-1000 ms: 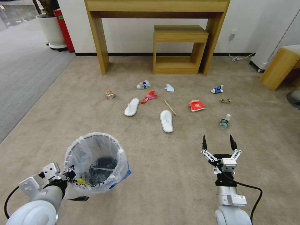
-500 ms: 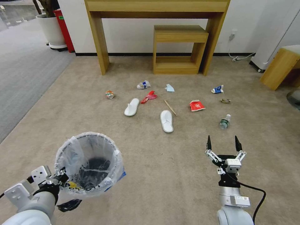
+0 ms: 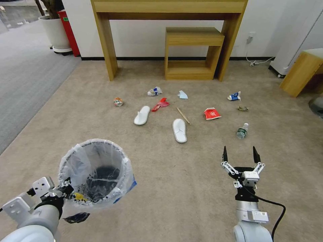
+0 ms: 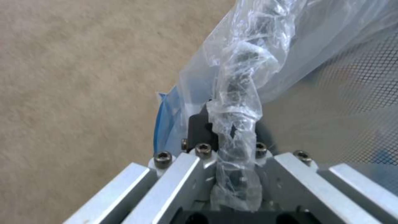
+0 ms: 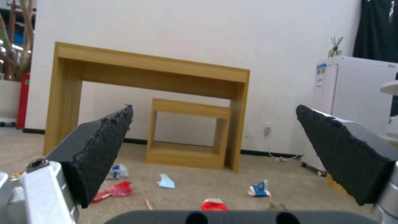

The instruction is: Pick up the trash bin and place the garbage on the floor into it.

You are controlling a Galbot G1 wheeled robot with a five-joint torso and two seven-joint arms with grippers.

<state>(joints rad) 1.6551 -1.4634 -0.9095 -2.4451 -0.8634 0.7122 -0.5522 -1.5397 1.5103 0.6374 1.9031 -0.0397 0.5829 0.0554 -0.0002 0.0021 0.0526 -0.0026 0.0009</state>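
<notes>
The trash bin (image 3: 96, 174), dark with a translucent bag and a blue edge, hangs tilted at the near left. My left gripper (image 3: 67, 190) is shut on its rim, and the left wrist view shows the bag (image 4: 244, 71) bunched between the fingers. Garbage lies farther out on the beige floor (image 3: 188, 181): two white slippers (image 3: 142, 115) (image 3: 179, 130), a crushed can (image 3: 118, 102), a wooden stick (image 3: 183, 115), a red cup (image 3: 212, 113), a blue cup (image 3: 234, 96) and a bottle (image 3: 242, 131). My right gripper (image 3: 239, 155) stands open just short of the bottle.
A tall wooden console (image 3: 168, 6) with a smaller wooden stand (image 3: 193, 50) under it stands against the far wall. A grey carpet (image 3: 23, 84) lies to the left, and a wooden box (image 3: 301, 72) and a white appliance (image 5: 352, 93) stand at the right.
My left arm has drawn the bin to the left and nearer me, then raised it slightly. The right gripper has shifted a little to the right, still open.
</notes>
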